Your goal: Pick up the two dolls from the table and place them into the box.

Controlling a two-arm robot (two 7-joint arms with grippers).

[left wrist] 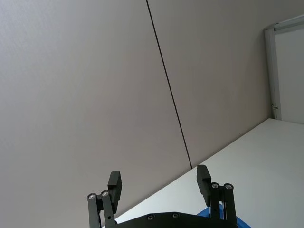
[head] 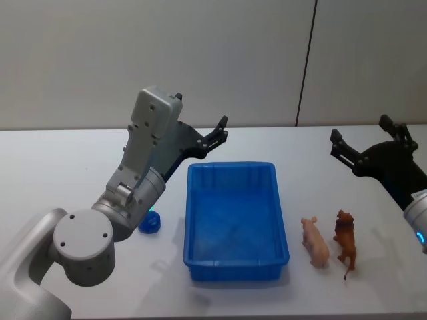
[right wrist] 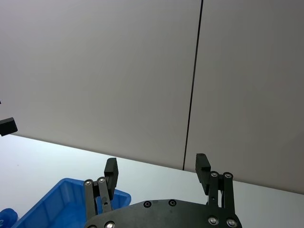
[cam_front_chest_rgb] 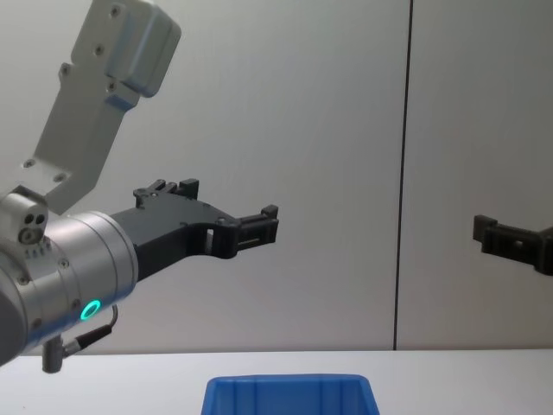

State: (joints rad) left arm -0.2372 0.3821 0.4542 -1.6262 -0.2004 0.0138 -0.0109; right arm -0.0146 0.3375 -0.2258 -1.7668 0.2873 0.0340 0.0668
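Dolls [head: 315, 241] [head: 345, 244] beside box [head: 231, 165] (tools [head: 221, 130] [head: 360, 131] spread)

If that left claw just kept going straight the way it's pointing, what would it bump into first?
Most likely the grey wall behind the table. The open left gripper points above the blue box, and its path looks free.
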